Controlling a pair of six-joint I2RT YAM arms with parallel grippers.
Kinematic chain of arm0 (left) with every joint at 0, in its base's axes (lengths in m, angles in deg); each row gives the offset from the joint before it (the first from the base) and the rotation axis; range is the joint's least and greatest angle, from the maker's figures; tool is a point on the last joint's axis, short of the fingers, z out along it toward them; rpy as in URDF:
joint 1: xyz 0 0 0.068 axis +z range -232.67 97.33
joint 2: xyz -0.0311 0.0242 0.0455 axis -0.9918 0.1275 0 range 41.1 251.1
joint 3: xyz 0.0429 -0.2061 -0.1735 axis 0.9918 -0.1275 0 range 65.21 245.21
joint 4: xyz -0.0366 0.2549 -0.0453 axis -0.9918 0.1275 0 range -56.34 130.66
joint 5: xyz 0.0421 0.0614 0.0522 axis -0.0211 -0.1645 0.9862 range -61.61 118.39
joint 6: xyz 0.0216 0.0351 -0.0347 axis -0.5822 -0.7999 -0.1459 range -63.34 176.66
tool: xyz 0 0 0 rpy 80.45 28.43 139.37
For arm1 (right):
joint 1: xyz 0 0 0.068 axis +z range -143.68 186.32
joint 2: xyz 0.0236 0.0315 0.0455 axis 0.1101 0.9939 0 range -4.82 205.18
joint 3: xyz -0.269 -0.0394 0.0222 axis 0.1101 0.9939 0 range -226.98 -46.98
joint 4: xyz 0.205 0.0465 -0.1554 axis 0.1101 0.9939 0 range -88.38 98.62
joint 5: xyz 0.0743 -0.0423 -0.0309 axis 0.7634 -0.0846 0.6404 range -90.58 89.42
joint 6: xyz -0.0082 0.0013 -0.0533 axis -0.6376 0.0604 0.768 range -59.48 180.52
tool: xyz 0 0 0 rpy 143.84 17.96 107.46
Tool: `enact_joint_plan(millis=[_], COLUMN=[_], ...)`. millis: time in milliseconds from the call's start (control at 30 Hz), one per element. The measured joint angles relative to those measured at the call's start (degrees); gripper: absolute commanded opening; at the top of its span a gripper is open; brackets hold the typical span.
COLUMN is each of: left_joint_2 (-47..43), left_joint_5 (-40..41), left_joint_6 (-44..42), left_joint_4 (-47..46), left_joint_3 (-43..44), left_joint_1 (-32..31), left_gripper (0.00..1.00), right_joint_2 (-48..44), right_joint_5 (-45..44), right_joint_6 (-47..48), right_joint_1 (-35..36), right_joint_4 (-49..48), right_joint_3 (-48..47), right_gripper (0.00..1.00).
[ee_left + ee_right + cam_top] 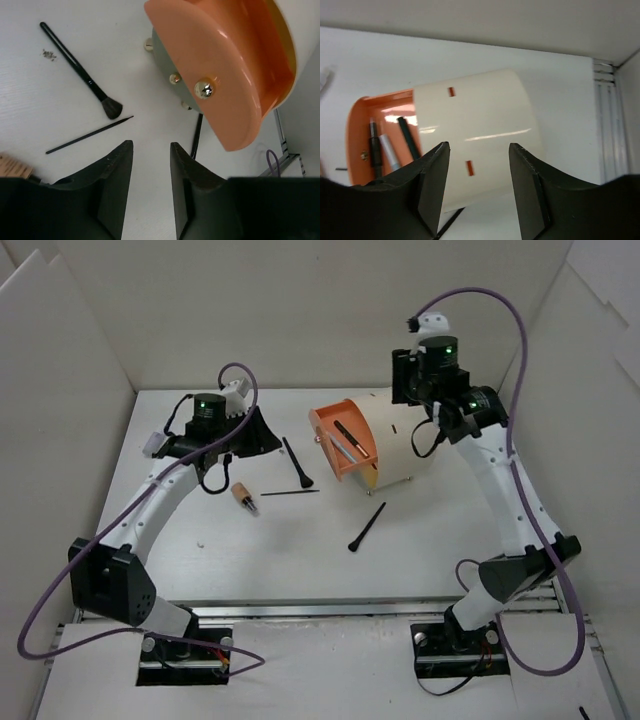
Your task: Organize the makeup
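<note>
Right wrist: pens (389, 152) in orange drawer (356, 117)

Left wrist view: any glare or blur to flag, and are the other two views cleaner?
Left wrist: specular glints on the gold knob and the glossy orange drawer; the black brush is sharp, the dark fingers show little detail. Right wrist: a pale reflection streak across the cream cylinder. Top external: even light, soft shadows, no obvious blur.

Left arm (150, 502) extended forward, elbow bent; left gripper (150, 150) held well above table — jaws parted, empty; right arm (512, 485) reached far back; right gripper (477, 150) angled downward — jaws spread, empty.
</note>
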Motion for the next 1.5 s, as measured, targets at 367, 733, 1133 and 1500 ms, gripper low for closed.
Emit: enact_joint_plan(millis=[367, 733, 1133, 1500], left_joint_2=[14.36, 20.70, 29.16, 38.07], left_joint_5=[-3.02, -3.15, -3.10, -4.92], left_joint_6=[1.60, 1.57, 1.73, 3.74], left_joint_4=[-4.66, -4.76, -4.70, -6.34], left_joint_3=[10.03, 15.96, 25.77, 36.92], left_joint_1=[-5.90, -9.40, -12.09, -13.42], left_gripper=[0.00, 0.00, 0.01, 0.09], right_joint_2=[-4.87, 3.72, 8.44, 8.83], right_joint_5=[-0.26, 5.64, 13.99, 15.69], right_joint_6=[-5.68, -6.16, -5.97, -5.40], right_joint_1=[-16.09, -22.62, -22.10, -21.51], right_joint_4=[0.04, -1.75, -6.40, -10.16], right_joint_3=[7.48, 8.31, 12.81, 14.05], right_gripper=[0.04, 0.00, 0.00, 0.00])
